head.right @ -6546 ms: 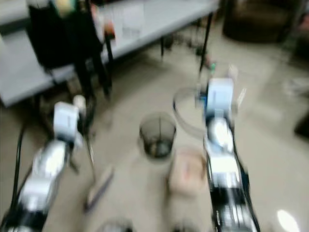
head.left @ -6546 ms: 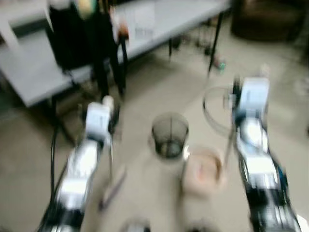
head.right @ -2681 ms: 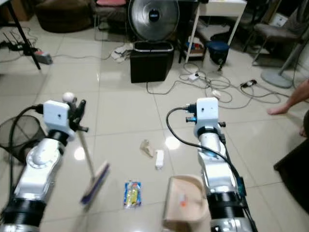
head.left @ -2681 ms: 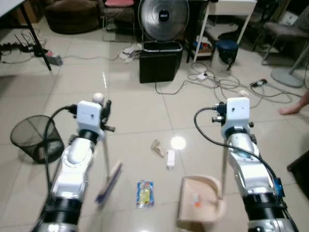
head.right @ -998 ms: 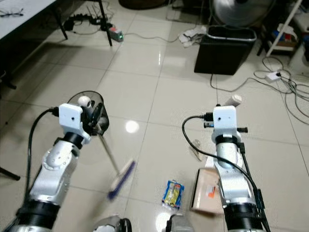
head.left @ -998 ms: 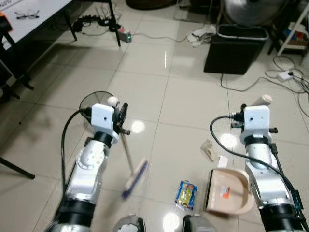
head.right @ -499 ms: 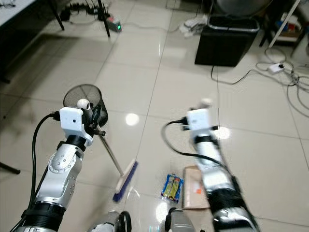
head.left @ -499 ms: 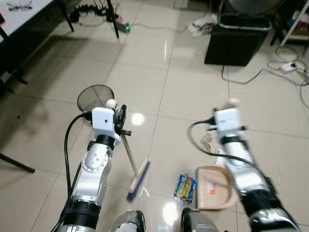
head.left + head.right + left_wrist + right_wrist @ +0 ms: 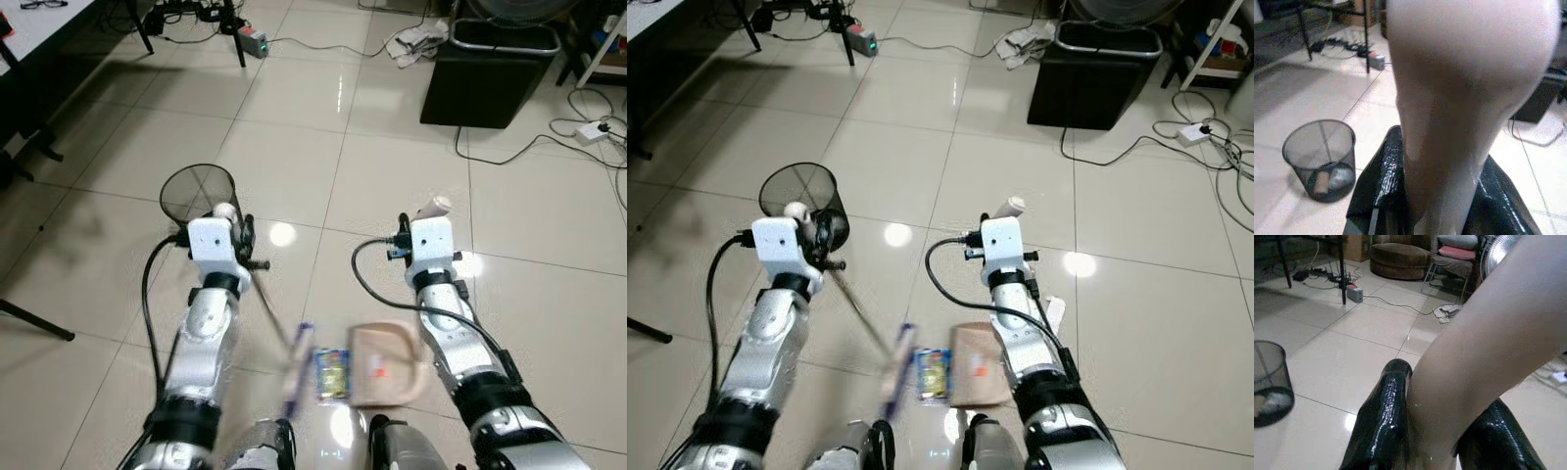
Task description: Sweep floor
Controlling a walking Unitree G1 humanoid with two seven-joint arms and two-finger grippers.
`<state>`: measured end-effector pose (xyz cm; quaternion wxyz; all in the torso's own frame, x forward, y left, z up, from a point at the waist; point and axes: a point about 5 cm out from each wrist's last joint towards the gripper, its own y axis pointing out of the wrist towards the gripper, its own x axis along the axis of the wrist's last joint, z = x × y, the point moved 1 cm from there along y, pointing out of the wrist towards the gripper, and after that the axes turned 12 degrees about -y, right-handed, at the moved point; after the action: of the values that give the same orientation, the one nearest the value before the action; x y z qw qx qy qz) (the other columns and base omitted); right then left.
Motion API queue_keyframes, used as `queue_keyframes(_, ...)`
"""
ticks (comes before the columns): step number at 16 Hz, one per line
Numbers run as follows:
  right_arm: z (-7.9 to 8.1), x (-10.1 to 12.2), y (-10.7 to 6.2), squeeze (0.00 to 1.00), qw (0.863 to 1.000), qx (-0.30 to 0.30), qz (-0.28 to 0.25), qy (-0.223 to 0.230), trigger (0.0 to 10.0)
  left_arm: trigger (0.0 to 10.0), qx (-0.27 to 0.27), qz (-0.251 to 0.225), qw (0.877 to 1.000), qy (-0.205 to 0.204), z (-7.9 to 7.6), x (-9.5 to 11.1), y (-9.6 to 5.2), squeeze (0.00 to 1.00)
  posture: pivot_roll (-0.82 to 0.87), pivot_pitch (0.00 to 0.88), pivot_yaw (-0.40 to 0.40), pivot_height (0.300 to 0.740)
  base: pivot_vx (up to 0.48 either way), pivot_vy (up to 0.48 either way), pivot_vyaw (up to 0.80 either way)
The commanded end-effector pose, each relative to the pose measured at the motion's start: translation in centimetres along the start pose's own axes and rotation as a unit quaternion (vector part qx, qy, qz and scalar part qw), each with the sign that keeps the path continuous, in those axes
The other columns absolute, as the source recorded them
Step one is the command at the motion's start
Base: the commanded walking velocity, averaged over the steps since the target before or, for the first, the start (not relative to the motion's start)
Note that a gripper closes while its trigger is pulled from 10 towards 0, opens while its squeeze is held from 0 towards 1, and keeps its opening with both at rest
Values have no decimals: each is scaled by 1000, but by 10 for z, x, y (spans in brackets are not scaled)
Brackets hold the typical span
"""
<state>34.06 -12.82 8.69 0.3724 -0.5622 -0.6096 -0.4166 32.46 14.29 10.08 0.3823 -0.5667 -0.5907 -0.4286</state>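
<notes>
Broom handle (image 9: pixel 1469 98) inside left gripper (image 9: pixel 1435 196)

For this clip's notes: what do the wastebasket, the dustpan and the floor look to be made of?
Wastebasket: black wire mesh, likely metal; the floor shows through its wall. Dustpan: probably plastic, a smooth matte beige moulded shell with a raised rim. Floor: glossy pale tiles, ceramic or similar, with thin grout lines and mirror-like glints of lamps.

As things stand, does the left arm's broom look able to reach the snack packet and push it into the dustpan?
Probably yes. The left gripper holds the broom, whose blurred head sits right beside the snack packet, on the side away from the dustpan. The right gripper holds the dustpan against the packet's other side, with nothing between them.
</notes>
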Motion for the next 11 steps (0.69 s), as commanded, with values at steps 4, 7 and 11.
queue_keyframes(4,4,-7,-1,0,1000,-4,16,16,10000,10000,88,-17,987,-132,6,0,7,0,55,245,74,740,0,0,0)
queue_keyframes(7,-4,-9,1,0,1000,-15,16,22,10000,10000,83,-52,975,-198,5,14,14,0,53,228,69,740,0,0,0)
queue_keyframes(11,-21,-12,2,0,998,-42,18,40,10000,10000,3,-63,986,-155,-7,32,28,0,49,193,75,740,0,0,0)
